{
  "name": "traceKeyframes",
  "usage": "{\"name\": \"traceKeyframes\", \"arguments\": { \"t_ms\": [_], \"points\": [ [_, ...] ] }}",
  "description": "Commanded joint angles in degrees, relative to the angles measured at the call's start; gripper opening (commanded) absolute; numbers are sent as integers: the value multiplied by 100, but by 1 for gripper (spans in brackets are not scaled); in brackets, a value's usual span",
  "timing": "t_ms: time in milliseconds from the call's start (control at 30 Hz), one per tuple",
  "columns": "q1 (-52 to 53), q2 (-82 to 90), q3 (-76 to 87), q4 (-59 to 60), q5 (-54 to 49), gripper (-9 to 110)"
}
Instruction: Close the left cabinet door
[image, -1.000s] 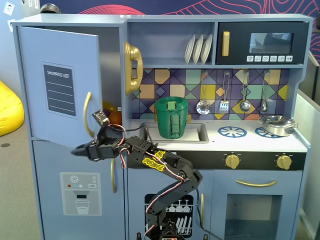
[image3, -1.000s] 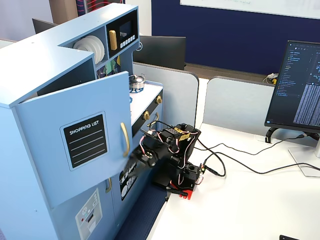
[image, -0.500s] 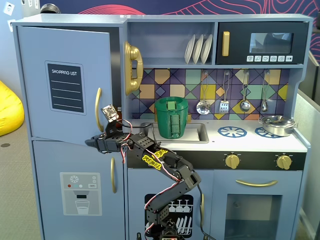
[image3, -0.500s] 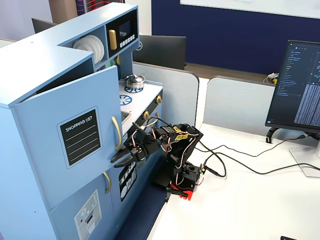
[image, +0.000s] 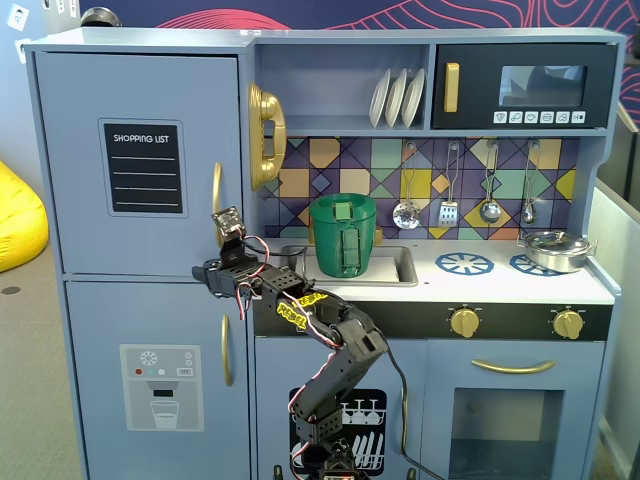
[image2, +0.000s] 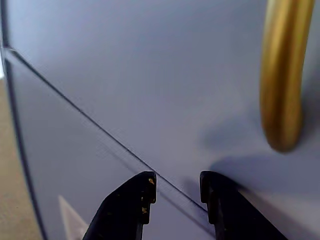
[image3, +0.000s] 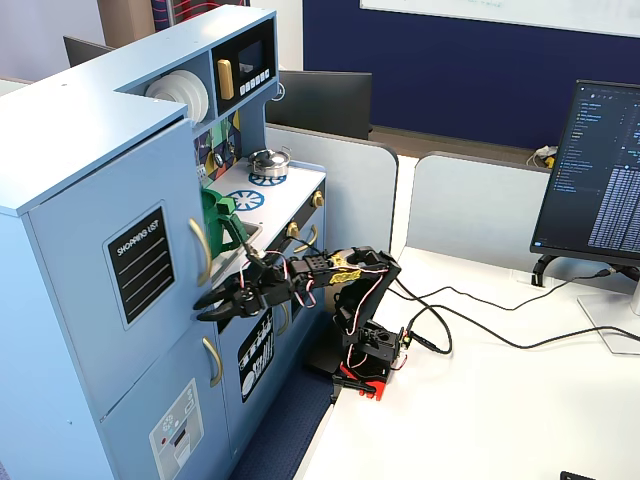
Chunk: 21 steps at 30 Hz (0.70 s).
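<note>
1. Three white plates (image: 397, 97) stand in the rack on the shelf.
2. Four utensils (image: 449, 185) hang on the tiled wall.
3. Two gold knobs (image: 464, 321) sit on the stove front.
4. Two blue burners (image: 464, 264), one pot (image: 556, 249).
5. One green bin (image: 343, 235), one gold phone (image: 266, 136), more than one monitor (image3: 597, 175).

Door (image3: 120, 285) with the chalkboard panel sits flush with the cabinet front, gold handle (image3: 201, 252) near its right edge. Gripper (image3: 206, 306) is just off the door's lower right corner, below the handle, fingers parted, nothing between them. Arm base (image3: 365, 350) stands at the white table's (image3: 500, 400) left edge, cables trailing right.
</note>
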Motion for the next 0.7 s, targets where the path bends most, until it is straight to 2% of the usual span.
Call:
{"name": "traceKeyframes", "arguments": {
  "t_ms": [0,300,533,667],
  "points": [
    [290,-97,-193,-352,-70,0],
    [211,-53,-176,-352,-53,0],
    [-141,844,308,738,123,0],
    [18,1345,729,1239,264,0]
  ]
}}
